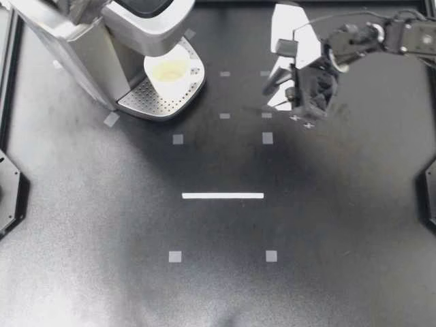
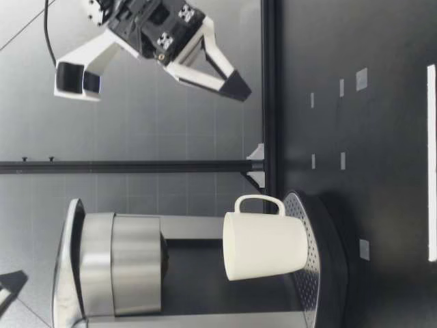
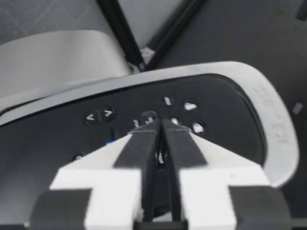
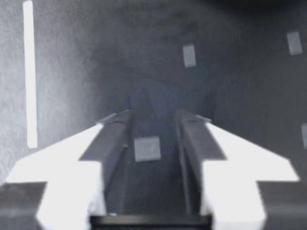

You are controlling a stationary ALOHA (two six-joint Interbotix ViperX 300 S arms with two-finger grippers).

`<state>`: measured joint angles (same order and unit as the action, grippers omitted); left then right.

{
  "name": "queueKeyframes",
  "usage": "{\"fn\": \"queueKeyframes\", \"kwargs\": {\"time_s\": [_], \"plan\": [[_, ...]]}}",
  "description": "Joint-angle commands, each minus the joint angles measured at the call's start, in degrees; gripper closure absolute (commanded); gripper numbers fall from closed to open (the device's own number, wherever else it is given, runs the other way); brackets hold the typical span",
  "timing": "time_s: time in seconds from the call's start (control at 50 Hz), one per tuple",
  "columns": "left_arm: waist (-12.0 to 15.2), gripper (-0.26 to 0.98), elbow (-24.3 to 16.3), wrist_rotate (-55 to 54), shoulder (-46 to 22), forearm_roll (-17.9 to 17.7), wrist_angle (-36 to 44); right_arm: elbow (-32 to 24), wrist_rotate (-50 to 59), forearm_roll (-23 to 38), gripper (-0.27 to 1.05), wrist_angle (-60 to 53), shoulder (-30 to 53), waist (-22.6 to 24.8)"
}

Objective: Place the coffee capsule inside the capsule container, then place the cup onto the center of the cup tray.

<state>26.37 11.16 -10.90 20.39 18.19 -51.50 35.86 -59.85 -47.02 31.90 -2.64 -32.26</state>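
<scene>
Top view: 1 silver-and-black coffee machine (image 1: 102,48) sits at the far left corner of the black matte table (image 1: 340,238), its upper part cut off. 1 white ceramic cup (image 1: 169,71) stands on the machine's perforated metal cup tray (image 1: 146,102), under the spout. Only 1 arm shows clearly. The right gripper (image 1: 279,66) is at the far right, fingers partly open, empty. On the table: 1 white tape strip (image 1: 223,195) and 8 small grey tape squares (image 1: 178,139) in pairs.

Low view: the cup (image 2: 266,246) is upright on the tray (image 2: 300,205), handle toward the gripper's side. A gripper (image 2: 151,82) hangs well above the table, fingers partly open, holding nothing. Grey wall w/ black frame rails behind; part of the machine (image 2: 130,266) is cut off.

Left wrist view: the left gripper (image 3: 158,127) has its fingers drawn almost together, w/ only a thin slit between them, over the machine's black control panel (image 3: 216,96) w/ small lit symbols. Whether they touch it – can't tell.

Right wrist view: the right gripper (image 4: 148,120) has its fingers apart; 1 tape square lies on the table below, between them.
</scene>
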Motion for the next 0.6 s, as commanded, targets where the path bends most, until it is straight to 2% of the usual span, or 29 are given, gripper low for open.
{"fn": "queueKeyframes", "kwargs": {"time_s": [0.0,0.58], "plan": [[0.8,0.58,-1.6,0.2,-0.2,0.0,0.7,-0.4,-0.2,-0.2,0.39,-0.7,-1.9,-0.3],[2.4,0.57,-1.1,0.3,-2.9,0.1,1.1,-0.4,-0.2,0.1,0.39,-0.9,-1.1,-0.2]]}}
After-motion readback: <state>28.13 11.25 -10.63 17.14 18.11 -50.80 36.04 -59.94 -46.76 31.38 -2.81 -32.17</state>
